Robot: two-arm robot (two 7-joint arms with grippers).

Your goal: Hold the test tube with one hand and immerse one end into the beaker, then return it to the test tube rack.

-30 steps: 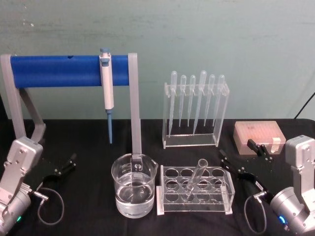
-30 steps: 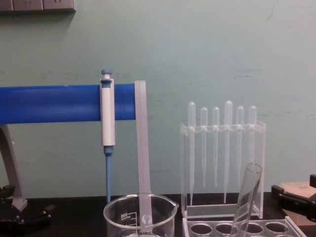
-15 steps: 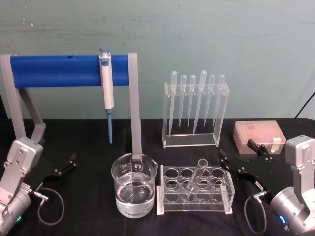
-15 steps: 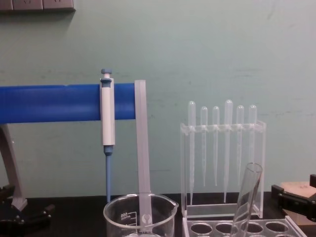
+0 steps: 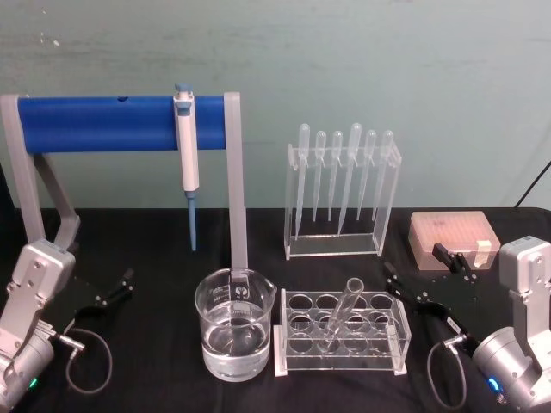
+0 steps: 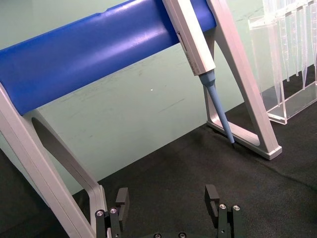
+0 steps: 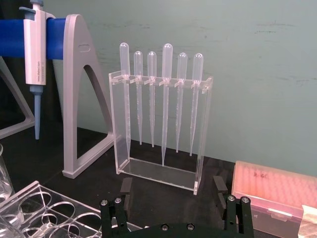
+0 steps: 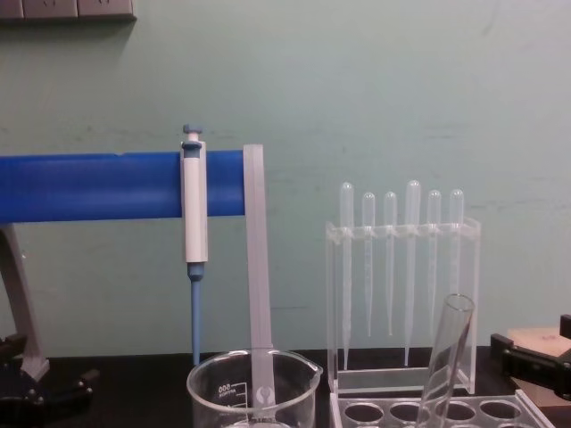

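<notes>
The right gripper (image 5: pixel 424 275) is seen with its fingers (image 7: pixel 221 190) spread apart on nothing, low on the black table (image 5: pixel 155 249) just right of the clear rack (image 5: pixel 341 333); the left gripper (image 5: pixel 110 291) is likewise parted and empty at the table's left side. The test tube (image 5: pixel 340 314) is stood in the rack, its long axis tilted (flared rim up and to the right, round bottom down). The beaker (image 5: pixel 233 323), holding clear liquid, is set just left of the rack.

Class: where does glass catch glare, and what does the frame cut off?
Head view: glints on the beaker rim and water. Chest view: beaker and test tube cut at the bottom edge. Wrist views: left gripper and right gripper, both open, cropped.
</notes>
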